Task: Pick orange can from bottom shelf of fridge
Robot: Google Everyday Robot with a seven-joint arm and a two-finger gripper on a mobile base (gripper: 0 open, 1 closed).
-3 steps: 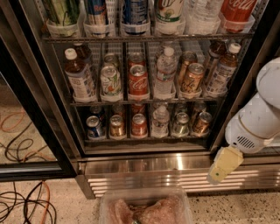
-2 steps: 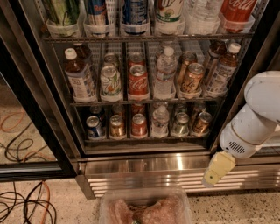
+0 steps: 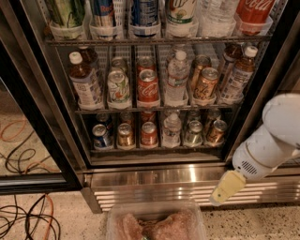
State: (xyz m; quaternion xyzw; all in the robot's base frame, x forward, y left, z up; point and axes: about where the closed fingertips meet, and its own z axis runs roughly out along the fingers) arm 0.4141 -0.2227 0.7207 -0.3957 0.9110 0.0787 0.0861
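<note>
Item 1: white Coca-Cola script, which we read on the label of the red bottle (image 3: 253,10) at the far right of the top rack in view.

Item 2: white script on the red can (image 3: 148,87) at the front centre of the middle rack. It looks similar, but we cannot read it for certain.

Item 3: the remaining labels in the fridge (image 3: 154,177), which we find illegible.

Item 4: the gripper (image 3: 224,190), low on the right before the ribbed steel base.

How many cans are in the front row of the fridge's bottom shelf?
5, left to right: blue can, copper can, red can, silver can, orange can; more behind, partly hidden. Gripper hangs below, at right.
</note>
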